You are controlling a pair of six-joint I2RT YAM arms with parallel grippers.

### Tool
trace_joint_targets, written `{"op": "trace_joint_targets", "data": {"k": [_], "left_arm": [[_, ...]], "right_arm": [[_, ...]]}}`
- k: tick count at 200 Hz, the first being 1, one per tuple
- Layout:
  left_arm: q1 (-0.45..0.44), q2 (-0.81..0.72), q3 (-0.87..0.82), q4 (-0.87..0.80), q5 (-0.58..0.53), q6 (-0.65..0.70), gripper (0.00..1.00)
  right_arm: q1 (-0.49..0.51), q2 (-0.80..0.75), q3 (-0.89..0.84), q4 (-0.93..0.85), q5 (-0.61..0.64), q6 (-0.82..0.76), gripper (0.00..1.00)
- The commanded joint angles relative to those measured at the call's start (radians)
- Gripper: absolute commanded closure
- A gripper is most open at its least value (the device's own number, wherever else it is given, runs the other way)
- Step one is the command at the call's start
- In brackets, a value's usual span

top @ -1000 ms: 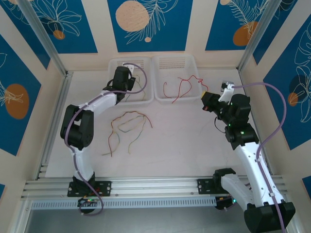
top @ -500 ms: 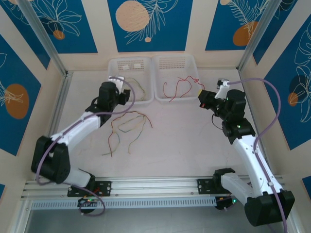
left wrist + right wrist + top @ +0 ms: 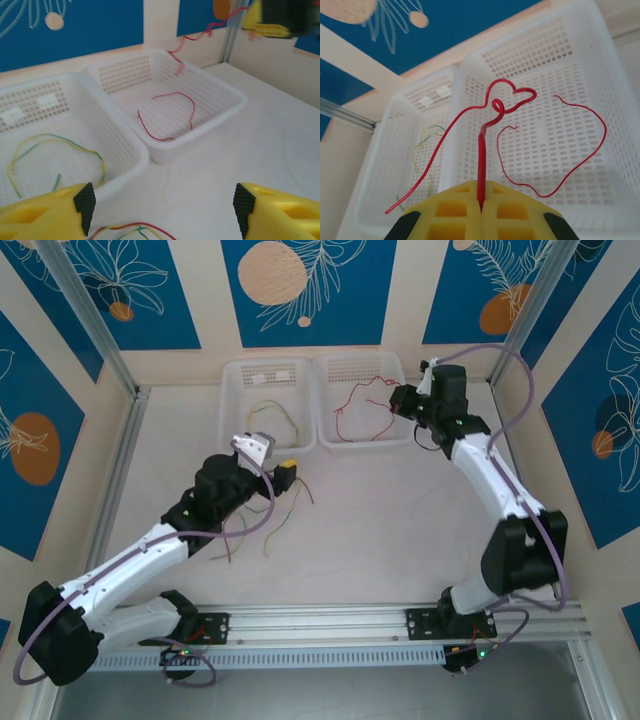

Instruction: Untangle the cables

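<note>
Above the white perforated plastic right basket (image 3: 615, 100): one curly red wire (image 3: 481, 150), pinched between the pressed-together right yellow fingers (image 3: 481, 212). On the bench (image 3: 400, 530): tangled red, yellow-green and orange-brown wires (image 3: 268, 512), beneath the spread, empty left fingers (image 3: 287, 466). Release is best made low inside the basket, so no loop is draped over the rim.

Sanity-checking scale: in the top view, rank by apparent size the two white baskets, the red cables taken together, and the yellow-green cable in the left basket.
1. left basket and right basket: alike, unranked.
2. red cables.
3. yellow-green cable.
</note>
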Motion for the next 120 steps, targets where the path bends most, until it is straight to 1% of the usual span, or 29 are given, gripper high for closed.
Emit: {"op": "trace_joint_targets", "data": {"k": [1, 25, 53, 65, 83, 87, 100, 104, 112, 120], "left_arm": [[-0.020, -0.038, -0.073, 0.127, 0.008, -0.074, 0.23], [-0.020, -0.050, -0.125, 0.162, -0.070, -0.137, 0.20], [-0.020, -0.070, -0.125, 0.095, -0.115, -0.129, 0.19], [-0.020, -0.094, -0.134, 0.068, -0.170, -0.140, 0.19], [-0.020, -0.143, -0.162, 0.045, -0.236, -0.146, 0.18], [-0.020, -0.154, -0.169, 0.039, -0.252, -0.148, 0.17], [-0.019, -0.184, -0.191, 0.020, -0.298, -0.153, 0.16], [-0.019, -0.193, -0.195, 0.010, -0.311, -0.156, 0.14], [-0.017, -0.210, -0.204, -0.003, -0.321, -0.158, 0.14], [-0.017, -0.224, -0.215, -0.011, -0.319, -0.154, 0.13]], "right_arm": [[-0.006, 0.128, 0.105, -0.066, 0.017, -0.004, 1.00], [-0.001, 0.295, 0.241, -0.103, 0.019, -0.014, 1.00], [0.009, 0.468, 0.413, -0.175, 0.049, -0.029, 1.00], [0.011, 0.525, 0.478, -0.196, 0.034, -0.039, 1.00], [0.027, 0.599, 0.564, -0.245, 0.073, -0.058, 1.00], [0.030, 0.611, 0.580, -0.256, 0.079, -0.062, 0.98], [0.036, 0.634, 0.611, -0.280, 0.083, -0.079, 0.93], [0.039, 0.637, 0.613, -0.284, 0.088, -0.081, 0.89], [0.042, 0.634, 0.612, -0.291, 0.099, -0.084, 0.77], [0.046, 0.627, 0.606, -0.294, 0.113, -0.088, 0.70]]}}
